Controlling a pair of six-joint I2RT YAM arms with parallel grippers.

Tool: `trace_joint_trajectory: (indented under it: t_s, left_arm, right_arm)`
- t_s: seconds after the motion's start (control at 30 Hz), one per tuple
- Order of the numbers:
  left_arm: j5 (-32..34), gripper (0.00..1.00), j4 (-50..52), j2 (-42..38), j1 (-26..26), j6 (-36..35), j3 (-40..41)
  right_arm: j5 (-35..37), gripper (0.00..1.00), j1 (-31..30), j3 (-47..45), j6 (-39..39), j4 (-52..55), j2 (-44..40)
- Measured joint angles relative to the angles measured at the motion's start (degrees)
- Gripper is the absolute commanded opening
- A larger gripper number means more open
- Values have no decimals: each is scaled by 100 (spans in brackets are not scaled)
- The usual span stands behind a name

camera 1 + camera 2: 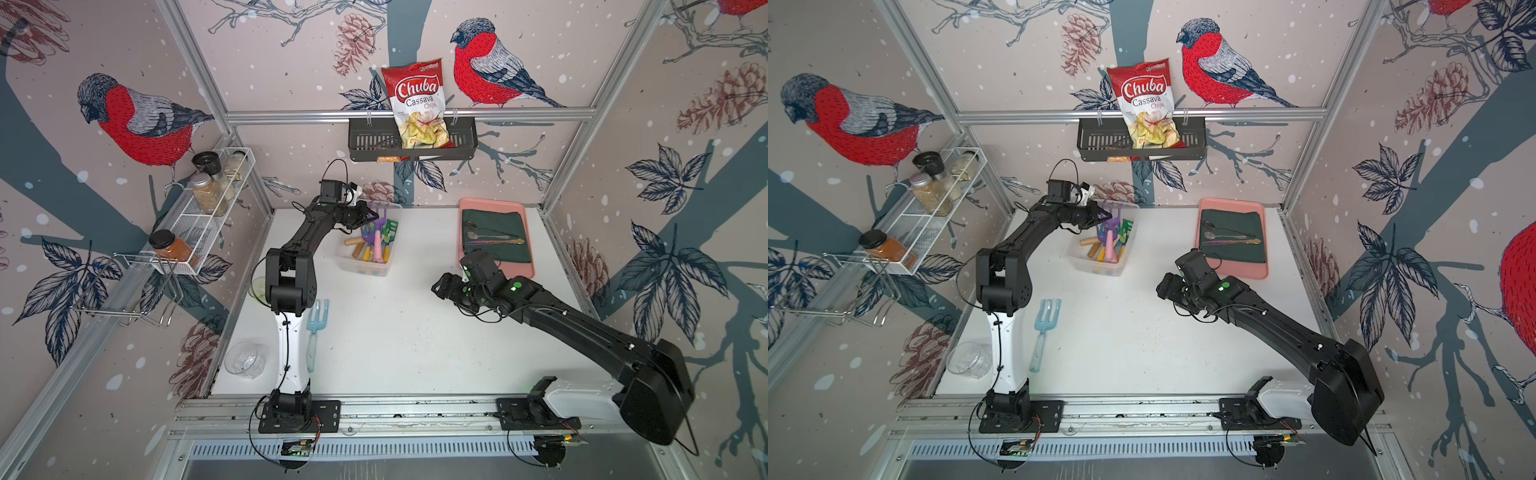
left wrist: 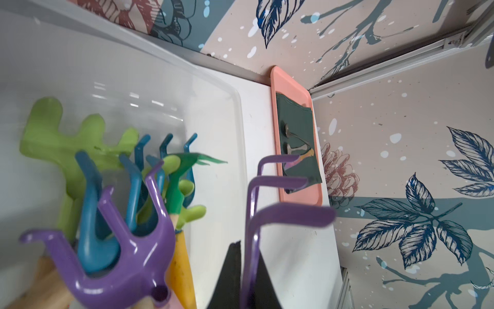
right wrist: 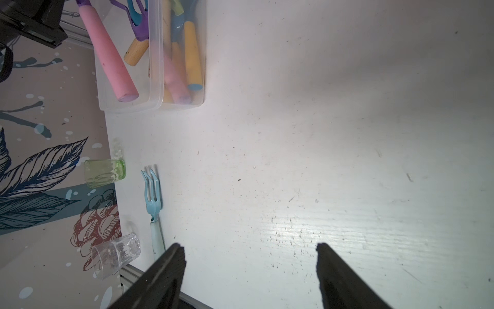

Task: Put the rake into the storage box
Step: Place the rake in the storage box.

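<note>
Clock is read on the table (image 1: 415, 332) in a top view, w/ 12 at the back wall.

At 8 o'c, by the edge, a clear glass (image 1: 245, 359). Just inside it a blue rake (image 1: 316, 332) lies flat, tines toward 12, touched by nothing.

The L arm reaches up to approx. 11 o'c. The L gripper (image 1: 371, 217) is clamped tight on the purple rake (image 1: 377, 245), gripping up by the head. In the L wrist view the thin purple neck sits btwn the two black fingers and the three bent tines stick out past them. The pink handle hangs down into the storage box (image 1: 363, 268), also at 11 o'c, where it joins several other rakes. Can't tell if the handle's end touches the floor of the box. The head is above the rim at the 12 o'c end.

The R gripper (image 3: 250, 254) hovers near 3 o'c w/ jaws spread wide and nothing btwn them, only bare table below. It's well apart from the box. Behind it at 1 o'c is a pink tray (image 1: 515, 270) w/ a green cloth and spoons, not part of this job.

Step in hand, as I read it: the drop-off. The rake is over the box, handle in, not yet let go.

Next move prob. calls for lowering and laying the head over toward the 12 o'c end so it clears the rim. Then part the L jaws and lift straight out. Watch the tines, which could hook the other rake heads packed close beside them. The blue rake on the table looks like the next candidate.
</note>
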State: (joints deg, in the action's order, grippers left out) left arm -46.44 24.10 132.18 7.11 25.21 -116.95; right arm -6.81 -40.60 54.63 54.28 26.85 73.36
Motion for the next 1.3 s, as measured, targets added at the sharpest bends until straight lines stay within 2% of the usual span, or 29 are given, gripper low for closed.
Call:
trace_joint_trajectory:
  t_s: [0.23, 0.5, 0.6, 0.83, 0.97, 1.13, 1.3]
  left_arm:
    - [-179, 7, 271, 837, -2, 48, -863]
    - [-175, 12, 389, 994, 11, 4, -745]
    - [-175, 21, 391, 994, 11, -22, -610]
    - [-136, 56, 393, 988, 13, -81, -566]
    - [-125, 69, 413, 909, 13, -103, -564]
    - [-68, 74, 483, 654, 11, -122, -455]
    - [63, 77, 466, 105, -11, -164, 59]
  right_arm:
    - [-205, 80, 175, 76, -166, -33, 369]
    - [-389, 80, 175, 127, -234, -232, 686]
    - [-409, 80, 170, 151, -308, -269, 739]
    - [-426, 80, 146, 151, -313, -297, 776]
    - [-422, 80, 37, 151, -310, -323, 796]
    - [-363, 80, -293, 164, -212, -411, 881]
    - [-105, 80, -868, 415, -2, -402, 1211]
